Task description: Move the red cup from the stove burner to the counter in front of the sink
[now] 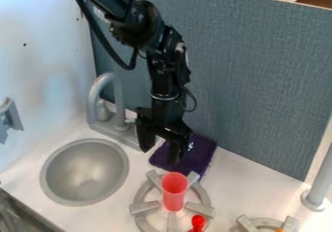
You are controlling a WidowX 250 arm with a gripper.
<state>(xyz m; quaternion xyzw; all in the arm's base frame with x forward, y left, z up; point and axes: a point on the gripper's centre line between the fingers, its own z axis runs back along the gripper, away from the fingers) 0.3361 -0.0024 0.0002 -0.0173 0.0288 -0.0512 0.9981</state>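
The gripper [161,151] hangs over the counter between the sink and the burner, with its two fingers apart and nothing seen between them. Beneath and behind it lies a dark purple cloth [204,154], partly hidden by the fingers. A translucent red cup [174,191] stands upright on the near left burner [144,207], just in front of the gripper and the cloth. To the cup's lower right, a small bright red object [198,222] shows at the burner's near part.
A round grey sink [85,173] lies to the left, with a curved grey faucet [95,96] behind it. A second burner [264,222] with a bit of orange sits at the lower right, near a grey post [319,190]. A grey-blue panel [259,80] stands behind.
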